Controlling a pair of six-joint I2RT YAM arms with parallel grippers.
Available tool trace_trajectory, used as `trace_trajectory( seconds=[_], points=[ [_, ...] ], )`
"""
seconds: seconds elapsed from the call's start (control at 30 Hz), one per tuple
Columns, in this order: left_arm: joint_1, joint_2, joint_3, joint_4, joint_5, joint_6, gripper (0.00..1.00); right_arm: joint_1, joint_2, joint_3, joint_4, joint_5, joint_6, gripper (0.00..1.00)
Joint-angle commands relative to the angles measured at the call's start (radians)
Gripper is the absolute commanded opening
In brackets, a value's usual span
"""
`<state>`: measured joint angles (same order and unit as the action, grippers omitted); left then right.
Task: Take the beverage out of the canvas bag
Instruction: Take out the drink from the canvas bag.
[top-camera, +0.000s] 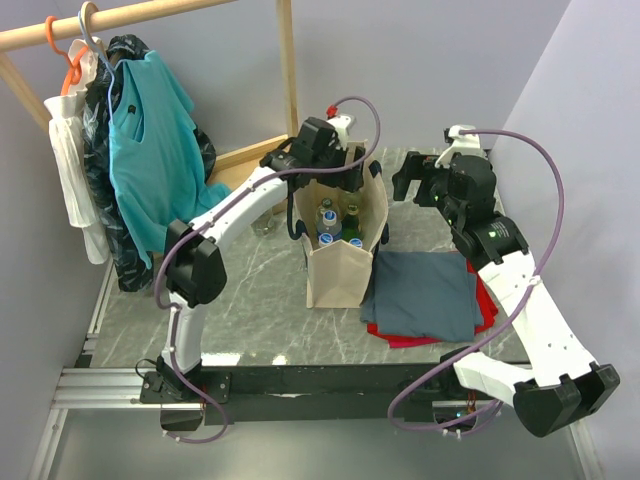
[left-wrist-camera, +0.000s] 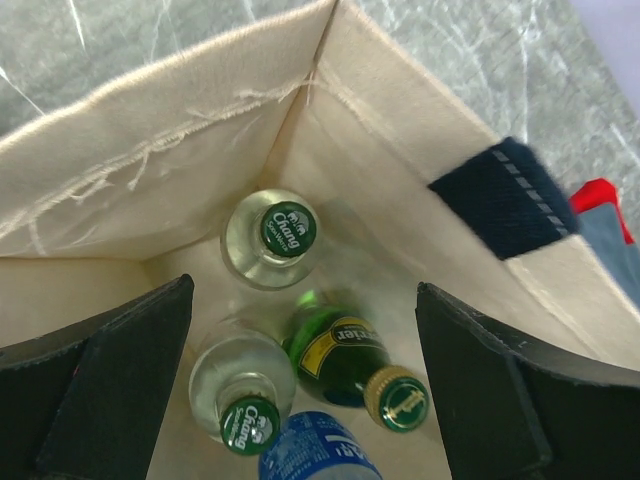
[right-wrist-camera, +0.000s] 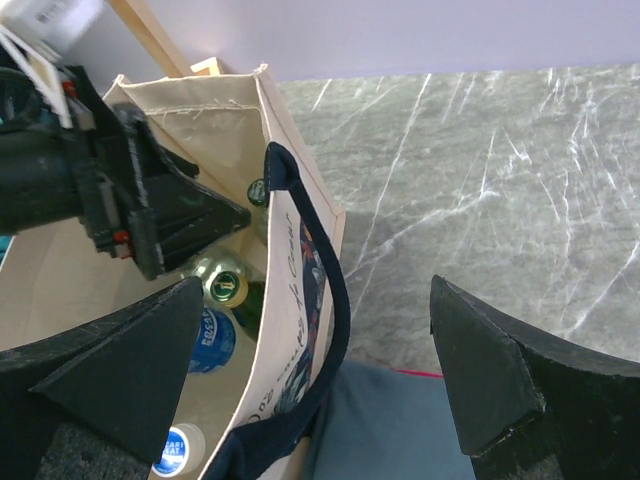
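Observation:
The beige canvas bag stands upright in the middle of the table with its mouth open, and several bottles stand inside. In the left wrist view I look down on two clear green-capped bottles, a green bottle with a gold cap and a blue bottle. My left gripper hangs open just above the bag's mouth, holding nothing. My right gripper is open beside the bag's right wall, held in the air with nothing between its fingers. It stays clear of the bag.
A folded grey-blue cloth lies on a red cloth right of the bag. A wooden rack with a teal shirt and other hanging clothes stands at the back left. Its post rises behind the bag. Walls close in at the back and right.

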<state>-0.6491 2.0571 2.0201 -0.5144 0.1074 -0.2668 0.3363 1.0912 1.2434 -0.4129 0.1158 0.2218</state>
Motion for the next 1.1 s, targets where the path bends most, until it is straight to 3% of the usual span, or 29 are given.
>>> trace_trajectory(
  seconds=[0.0, 0.57, 1.07],
  points=[
    [-0.007, 0.029, 0.055, 0.019, -0.014, 0.012, 0.99, 0.003, 0.007, 0.041, 0.013, 0.016, -0.015, 1.00],
    [-0.017, 0.113, 0.049, 0.113, -0.058, -0.017, 0.99, 0.004, 0.021, 0.041, 0.026, 0.021, -0.021, 1.00],
    [-0.020, 0.124, -0.008, 0.217, -0.104, -0.041, 0.93, 0.003, 0.024, 0.041, 0.028, 0.027, -0.025, 1.00]
  ],
)
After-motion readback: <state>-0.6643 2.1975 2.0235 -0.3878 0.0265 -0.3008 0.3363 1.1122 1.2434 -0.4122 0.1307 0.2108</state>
